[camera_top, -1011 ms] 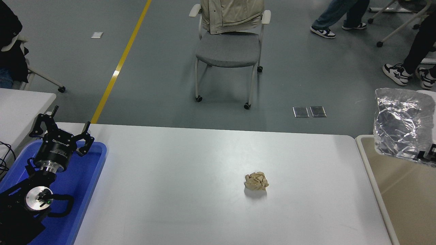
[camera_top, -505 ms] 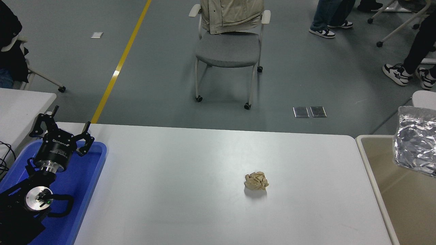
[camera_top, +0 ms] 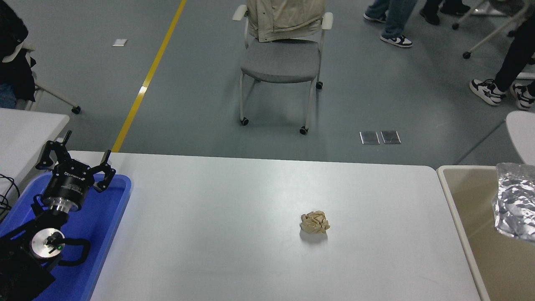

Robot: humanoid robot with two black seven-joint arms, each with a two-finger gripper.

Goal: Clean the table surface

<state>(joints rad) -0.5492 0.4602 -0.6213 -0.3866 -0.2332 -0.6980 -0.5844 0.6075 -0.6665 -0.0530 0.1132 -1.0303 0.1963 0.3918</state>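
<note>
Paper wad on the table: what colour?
Tan, a light beige; the wad shows best in the head view, the only one.

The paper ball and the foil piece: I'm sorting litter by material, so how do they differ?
The crumpled paper ball is tan and matte; the foil piece is silvery and shiny. The ball looks smaller and compact, while the foil is broader and cut off by the picture's right edge. The ball rests on the table surface; the foil shows over the beige bin. Both are crinkled.

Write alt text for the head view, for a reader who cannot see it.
A crumpled beige paper ball lies alone right of centre on the white table surface. The left gripper hangs open over a blue tray at the left; crinkled silver foil hangs over a beige bin at the right edge. An empty grey chair stands beyond.
</note>
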